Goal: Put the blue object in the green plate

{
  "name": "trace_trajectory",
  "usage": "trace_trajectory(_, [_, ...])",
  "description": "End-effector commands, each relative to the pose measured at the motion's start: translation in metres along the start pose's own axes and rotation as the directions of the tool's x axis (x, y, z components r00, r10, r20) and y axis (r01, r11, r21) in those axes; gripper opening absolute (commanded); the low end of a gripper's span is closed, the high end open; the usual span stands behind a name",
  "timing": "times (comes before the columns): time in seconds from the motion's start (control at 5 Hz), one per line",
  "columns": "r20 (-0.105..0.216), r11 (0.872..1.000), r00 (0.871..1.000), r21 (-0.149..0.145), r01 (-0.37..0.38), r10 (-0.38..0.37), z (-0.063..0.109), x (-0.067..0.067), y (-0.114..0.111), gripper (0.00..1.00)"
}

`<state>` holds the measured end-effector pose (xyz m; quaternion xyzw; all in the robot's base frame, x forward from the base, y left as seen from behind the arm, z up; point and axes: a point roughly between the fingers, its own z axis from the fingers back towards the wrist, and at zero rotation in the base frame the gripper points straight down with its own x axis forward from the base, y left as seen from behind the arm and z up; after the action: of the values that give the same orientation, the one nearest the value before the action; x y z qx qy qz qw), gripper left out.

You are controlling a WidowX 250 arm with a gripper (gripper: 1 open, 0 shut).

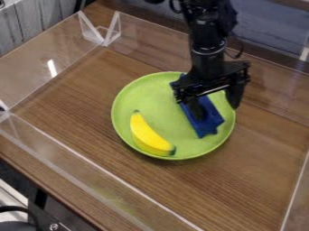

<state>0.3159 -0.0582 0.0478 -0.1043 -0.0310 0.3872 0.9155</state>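
My gripper (209, 93) hangs with its jaws spread wide over the blue object (205, 116), which lies inside the green plate (135, 93) toward three o'clock, with the yellow banana (148, 133) at about seven o'clock. The block looks propped against the rim. If I lift off crooked, a finger could catch it and tip it out, or jolt the plate.
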Motion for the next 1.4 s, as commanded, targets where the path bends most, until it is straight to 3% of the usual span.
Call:
trace_trajectory(0.0, [-0.007, 0.999, 0.999, 0.003, 0.040, -0.040, -0.018, -0.001, -0.004, 1.00])
trace_trajectory(0.8, [-0.011, 1.000, 1.000, 0.011, 0.005, -0.005, -0.022, 0.019, 0.019, 1.00])
trace_trajectory(1.2, [-0.003, 0.999, 0.999, 0.017, -0.047, 0.047, -0.028, 0.006, 0.013, 1.00])
